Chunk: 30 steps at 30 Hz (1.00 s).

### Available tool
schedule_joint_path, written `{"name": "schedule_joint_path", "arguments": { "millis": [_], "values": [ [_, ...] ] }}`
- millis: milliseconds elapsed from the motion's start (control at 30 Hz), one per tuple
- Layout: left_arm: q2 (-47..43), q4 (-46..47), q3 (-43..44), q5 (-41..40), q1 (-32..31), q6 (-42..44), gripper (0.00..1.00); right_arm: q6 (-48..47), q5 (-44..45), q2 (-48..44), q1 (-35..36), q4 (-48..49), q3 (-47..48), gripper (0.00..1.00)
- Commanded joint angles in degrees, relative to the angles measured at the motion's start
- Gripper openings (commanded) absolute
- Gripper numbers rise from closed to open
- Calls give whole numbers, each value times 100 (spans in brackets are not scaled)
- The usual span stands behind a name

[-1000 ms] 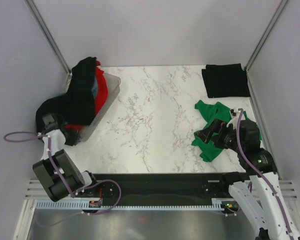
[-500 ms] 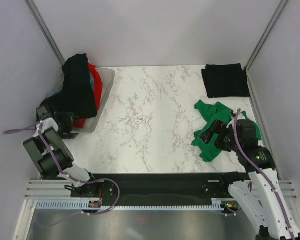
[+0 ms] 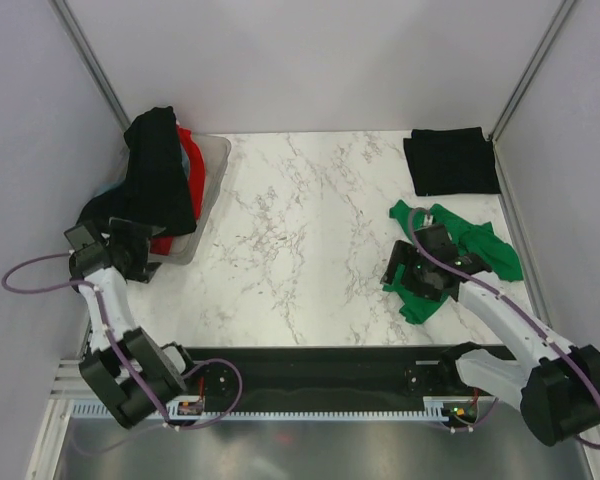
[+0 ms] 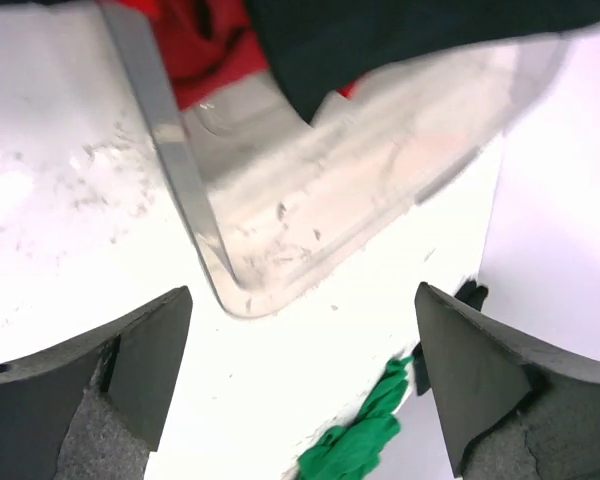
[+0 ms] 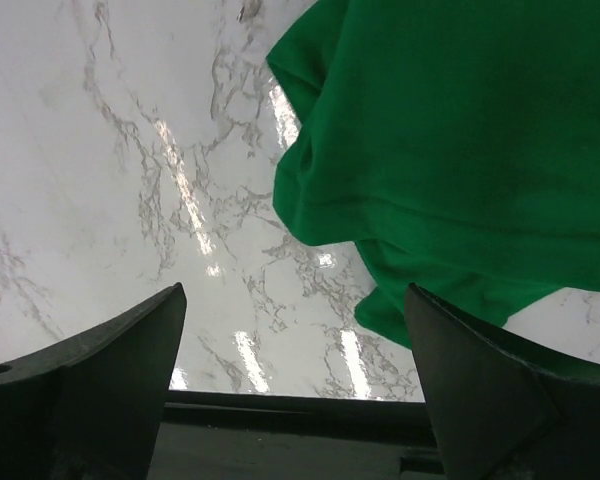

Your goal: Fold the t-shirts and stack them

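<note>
Left tool [image 3: 108, 248], jaws spread wide and holding nothing, sits at the near corner of the plastic tub [image 3: 216, 172]. A draped black t-shirt [image 3: 160, 185] and a red t-shirt [image 3: 192, 168] spill over the tub's rim. Right tool [image 3: 416, 270], likewise agape, hovers at the left edge of the crumpled green t-shirt [image 3: 465, 245]. A folded black t-shirt [image 3: 450, 160] lies in the far right corner. A broad stretch of bare tabletop [image 3: 300, 230] separates the two sides.
</note>
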Motion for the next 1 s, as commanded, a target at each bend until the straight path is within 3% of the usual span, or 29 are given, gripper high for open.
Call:
{"name": "schedule_joint_path", "arguments": {
  "millis": [0, 133, 267, 433, 533, 567, 667, 700, 867, 967],
  "values": [
    [-1018, -488, -74, 288, 24, 678, 100, 331, 690, 362, 778, 424, 85, 98],
    [-1741, -910, -91, 420, 15, 1590, 100, 446, 990, 680, 1018, 608, 103, 96],
    [-2340, -1130, -189, 173, -502, 1795, 100, 288, 1473, 1075, 1036, 521, 375, 92],
    [-2604, -1016, -215, 33, -644, 1831, 100, 182, 1562, 1550, 1036, 705, 498, 74],
    [-2394, -998, -206, 157, -670, 1848, 99, 121, 1474, 1752, 1045, 820, 551, 51],
    [-2350, -1007, -206, 192, -696, 1874, 99, 112, 1483, 1727, 1053, 802, 569, 32],
    [-2419, -998, -206, 166, -749, 1866, 99, 112, 1570, 1542, 1089, 750, 586, 12],
    [-2515, -990, -223, 96, -767, 1831, 99, 112, 1597, 1420, 1115, 627, 656, 0],
    [-2586, -910, -268, 8, -793, 1787, 99, 33, 1615, 1007, 1246, -118, 1244, 0],
    [-2648, -893, -276, -19, -854, 1778, 99, 58, 1964, 656, 1282, -969, 2113, 0]
  ]
}}
